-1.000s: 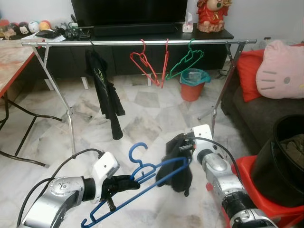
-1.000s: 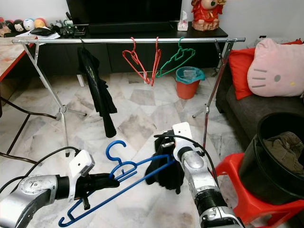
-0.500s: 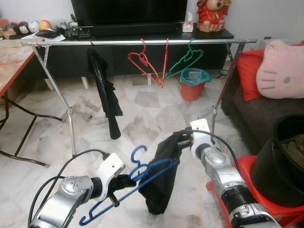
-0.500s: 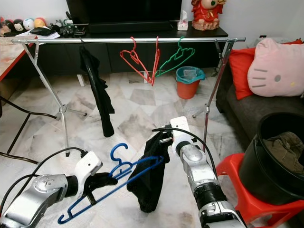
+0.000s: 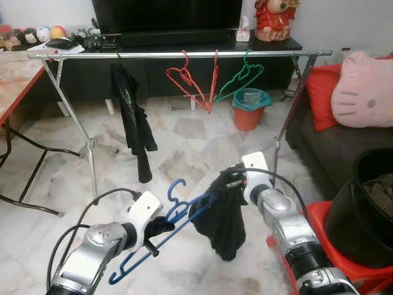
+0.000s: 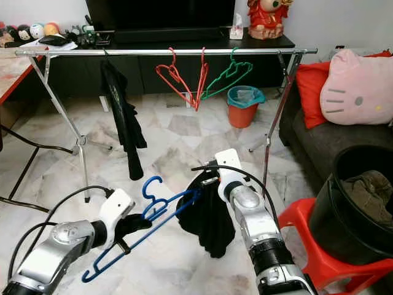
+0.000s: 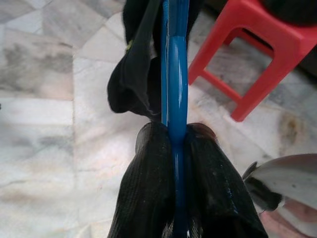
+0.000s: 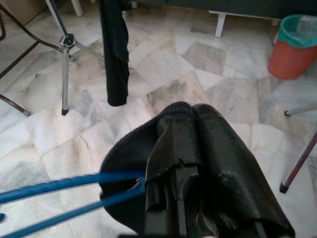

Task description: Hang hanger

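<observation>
Left eye view puts the clothes rail far across the floor, carrying a black garment, red hangers and a green hanger; a red stool sits near right. I see my left gripper clamped on the blue hanger, its long axis slanting up rightward, hook far. My right gripper pinches the black cloth draped over its right end.

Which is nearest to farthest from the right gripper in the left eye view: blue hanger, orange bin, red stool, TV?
From the right gripper:
1. Blue hanger, just to its left, touching the black garment it holds.
2. Red stool, low on its right.
3. Orange bin, beyond the rail.
4. TV, at the back.
</observation>
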